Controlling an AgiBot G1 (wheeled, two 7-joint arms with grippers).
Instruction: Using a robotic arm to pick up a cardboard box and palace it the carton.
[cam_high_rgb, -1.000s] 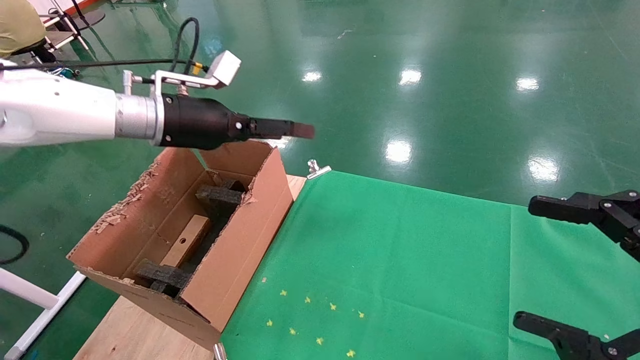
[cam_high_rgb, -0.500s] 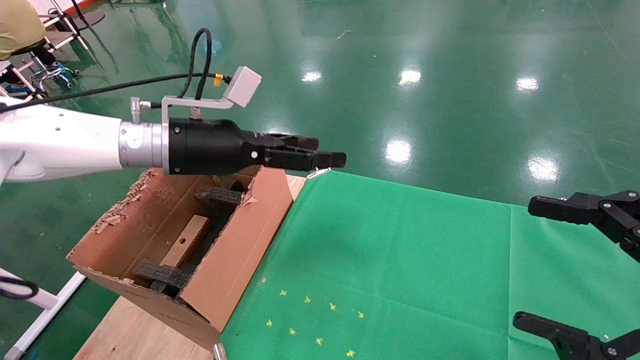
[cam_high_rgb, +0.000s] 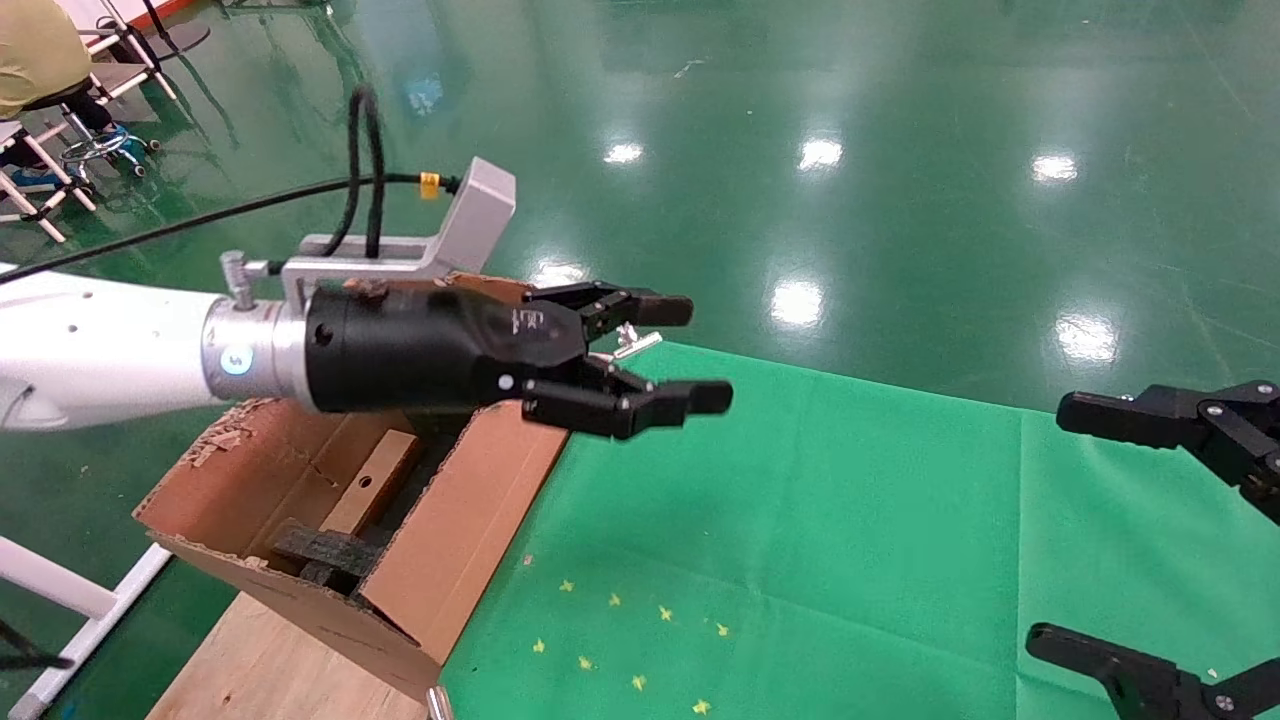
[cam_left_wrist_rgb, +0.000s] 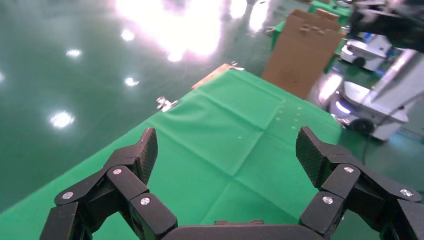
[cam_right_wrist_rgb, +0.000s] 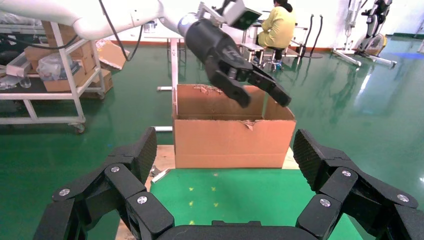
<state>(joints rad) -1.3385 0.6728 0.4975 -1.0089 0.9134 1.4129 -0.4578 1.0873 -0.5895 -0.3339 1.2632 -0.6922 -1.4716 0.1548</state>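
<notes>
left tool (cam_high_rgb: 675, 355) spread, above carton (cam_high_rgb: 455, 535) edge

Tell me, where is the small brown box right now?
In the head view, the cardboard box lies inside the carton on the robot's left, between black foam blocks, below the open left claw.

We see bare green cloth (cam_high_rgb: 800, 520) across the table's middle and right edge; the carton (cam_high_rgb: 470, 520) walls off its left edge, foam blocks (cam_high_rgb: 325, 548) and cardboard box (cam_high_rgb: 372, 482) filling it.

Bright overhead lamps; glare spots on glossy floor (cam_high_rgb: 900, 200); frames sharp.
</notes>
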